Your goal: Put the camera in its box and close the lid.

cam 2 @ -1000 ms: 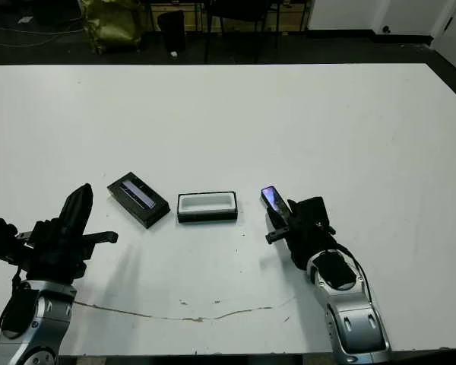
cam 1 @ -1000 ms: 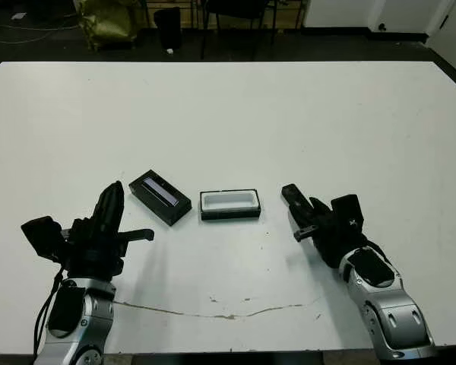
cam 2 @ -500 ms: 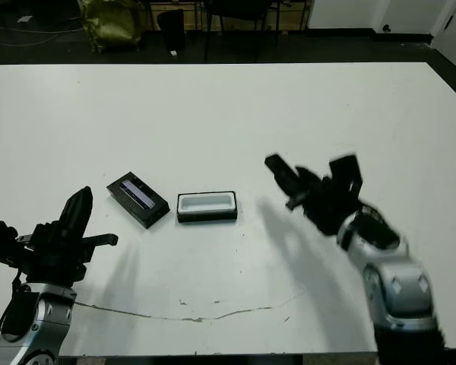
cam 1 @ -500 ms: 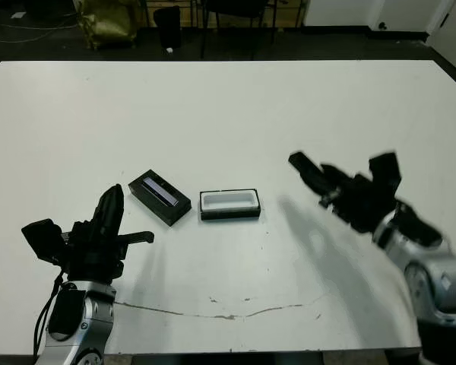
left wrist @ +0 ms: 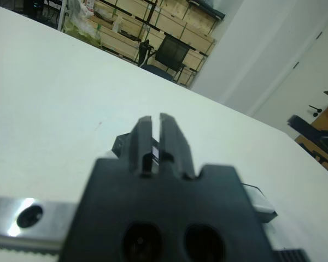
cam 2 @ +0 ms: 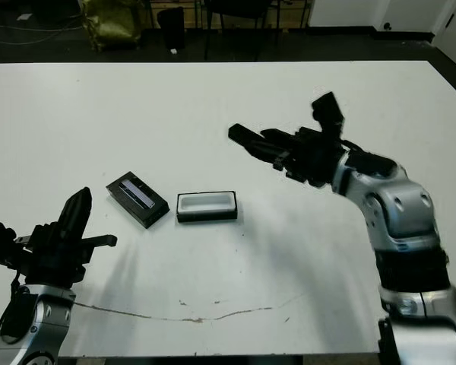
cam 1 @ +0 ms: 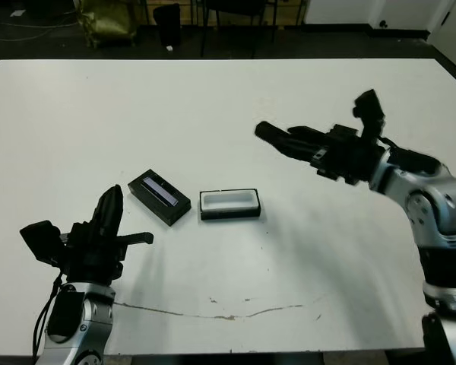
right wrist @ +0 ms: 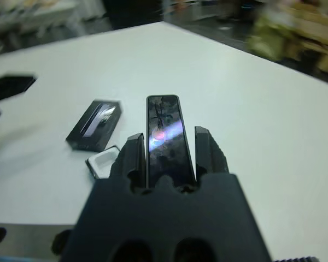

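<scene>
**Camera held in the air, box open on the table**

Left eye view: the right gripper [cam 1: 277, 138] hangs in the upper right of the frame, above the white table [cam 1: 228, 99], its arm reaching in from the right edge. The camera [cam 1: 272, 134] juts out from it toward the picture's left, clear of the tabletop. Just left of centre lies the box [cam 1: 229, 204], its white lining showing, with nothing in it. Just beside it, further left and turned at an angle, lies the lid [cam 1: 160, 197], stripe up (the two are near but not touching). The left gripper [cam 1: 109, 215] sits low in the lower left, fingers pressed together with nothing between them.

Right eye view: the same layout appears, set a little further left in the frame.

Left wrist view: the left gripper's two fingers [left wrist: 144, 139] stand side by side with only a thin slit between them, in the middle of the frame. A corner of the lid shows past them, and part of the box's pale edge at the lower right.

Right wrist view: the camera stands upright at centre, pinched between the two fingers [right wrist: 208, 149], its glossy face catching reflections. Lid and box lie at the middle left, blurred.
</scene>
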Available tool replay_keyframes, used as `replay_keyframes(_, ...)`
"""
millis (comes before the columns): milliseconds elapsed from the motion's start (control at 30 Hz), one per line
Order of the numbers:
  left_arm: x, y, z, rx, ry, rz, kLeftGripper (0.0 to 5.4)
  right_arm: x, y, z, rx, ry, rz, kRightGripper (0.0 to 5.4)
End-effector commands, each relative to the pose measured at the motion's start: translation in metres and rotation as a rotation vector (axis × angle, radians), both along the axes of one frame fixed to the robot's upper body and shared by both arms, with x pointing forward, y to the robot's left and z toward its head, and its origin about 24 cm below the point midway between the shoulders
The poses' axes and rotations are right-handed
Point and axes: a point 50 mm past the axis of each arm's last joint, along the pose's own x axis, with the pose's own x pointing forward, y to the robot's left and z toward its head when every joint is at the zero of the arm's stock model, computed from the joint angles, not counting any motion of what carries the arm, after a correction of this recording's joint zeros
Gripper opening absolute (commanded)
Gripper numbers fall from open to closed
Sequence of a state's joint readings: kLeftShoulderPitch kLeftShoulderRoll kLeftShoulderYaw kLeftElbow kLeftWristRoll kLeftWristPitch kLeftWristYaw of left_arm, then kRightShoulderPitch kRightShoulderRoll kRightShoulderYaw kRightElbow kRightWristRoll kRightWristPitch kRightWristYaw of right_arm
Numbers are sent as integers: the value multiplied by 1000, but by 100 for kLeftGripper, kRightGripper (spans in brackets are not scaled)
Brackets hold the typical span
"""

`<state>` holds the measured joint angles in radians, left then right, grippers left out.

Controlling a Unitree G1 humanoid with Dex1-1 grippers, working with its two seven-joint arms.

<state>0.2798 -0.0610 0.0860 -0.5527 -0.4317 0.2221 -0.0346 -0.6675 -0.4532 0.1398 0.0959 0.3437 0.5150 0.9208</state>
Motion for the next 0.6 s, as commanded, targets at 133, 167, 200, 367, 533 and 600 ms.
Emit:
replay_keyframes(133, -3, 1, -5, -1, 37, 11, 0, 14, 12, -4, -110, 19, 145, 72)
replay_keyframes(167, -3, 1, -5, -1, 37, 10, 0, 16, 15, -6, -117, 29, 170, 72)
replay_keyframes(200, -3, 1, -5, 1, 38, 10, 0, 17, 18, -8, -120, 33, 193, 72)
replay_keyframes(367, -3, 1, -5, 0, 43, 14, 0, 22, 29, -19, -149, 64, 303, 72)
replay_keyframes(533, -4, -1, -6, 2, 48, 12, 0, 26, 35, -27, -128, 148, 404, 72)
replay_keyframes(600, -4, -1, -6, 4, 52, 15, 0, 27, 36, -27, -142, 146, 428, 72)
